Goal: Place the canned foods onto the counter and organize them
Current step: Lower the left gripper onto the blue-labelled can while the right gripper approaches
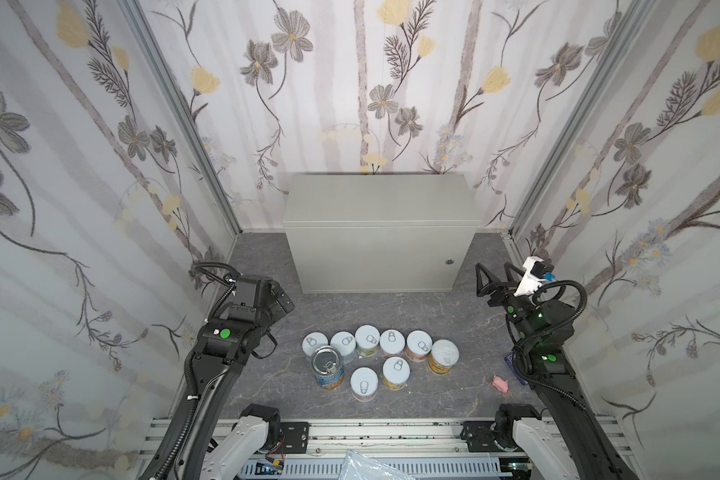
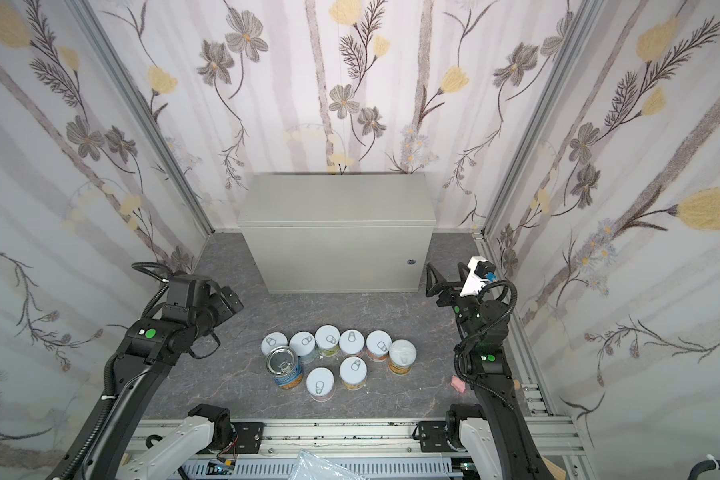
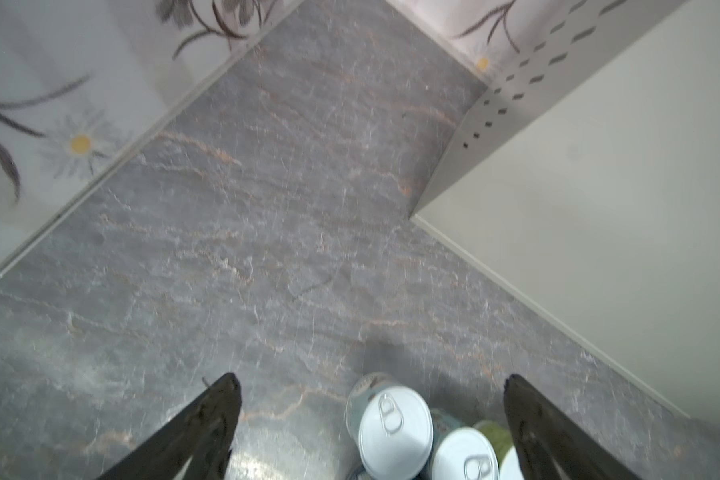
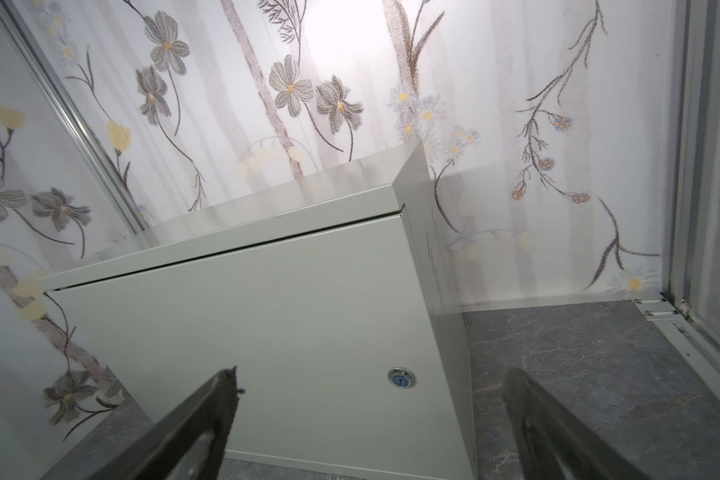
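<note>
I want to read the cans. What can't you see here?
- Labels on the short white-lidded cans: too small, both top views.
- Left arm's fingers: under its own black wrist, both top views.
- Same cans, left wrist view: cut by the edge, blurred.
- Inside the light-grey metal cabinet: behind its shut door.
- Small pink thing: too small to name.

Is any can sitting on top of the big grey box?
No, the grey box has nothing on its top, and the cans all stand on the dark floor in front of it.
</note>
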`<move>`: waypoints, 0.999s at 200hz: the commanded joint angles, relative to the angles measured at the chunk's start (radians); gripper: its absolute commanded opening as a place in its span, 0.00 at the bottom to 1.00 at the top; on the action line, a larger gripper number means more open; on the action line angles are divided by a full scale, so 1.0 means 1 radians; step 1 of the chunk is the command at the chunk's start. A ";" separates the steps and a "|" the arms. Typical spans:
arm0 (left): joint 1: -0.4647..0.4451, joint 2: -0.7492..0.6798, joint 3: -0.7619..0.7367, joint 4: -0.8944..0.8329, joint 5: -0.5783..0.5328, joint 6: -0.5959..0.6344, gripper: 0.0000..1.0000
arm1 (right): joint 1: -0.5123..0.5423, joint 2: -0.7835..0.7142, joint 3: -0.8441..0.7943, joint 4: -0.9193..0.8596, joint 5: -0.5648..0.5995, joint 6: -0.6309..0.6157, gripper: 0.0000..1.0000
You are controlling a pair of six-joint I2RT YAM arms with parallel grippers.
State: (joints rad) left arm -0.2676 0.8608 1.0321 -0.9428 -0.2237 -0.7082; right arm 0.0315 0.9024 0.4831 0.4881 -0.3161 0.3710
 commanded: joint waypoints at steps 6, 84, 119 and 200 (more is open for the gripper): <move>-0.123 -0.048 -0.042 -0.129 -0.031 -0.214 1.00 | 0.109 -0.019 -0.023 0.064 0.002 -0.008 1.00; -0.535 0.139 -0.037 -0.197 -0.016 -0.377 1.00 | 0.370 0.119 -0.011 0.166 0.147 -0.080 1.00; -0.592 0.231 -0.111 -0.061 0.129 -0.357 1.00 | 0.423 0.185 0.011 0.193 0.173 -0.084 1.00; -0.598 0.292 -0.140 -0.121 0.076 -0.319 1.00 | 0.486 0.255 0.029 0.221 0.202 -0.104 1.00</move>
State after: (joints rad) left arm -0.8654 1.1351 0.8852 -0.9791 -0.0704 -1.0161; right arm 0.5079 1.1446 0.4980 0.6479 -0.1303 0.2821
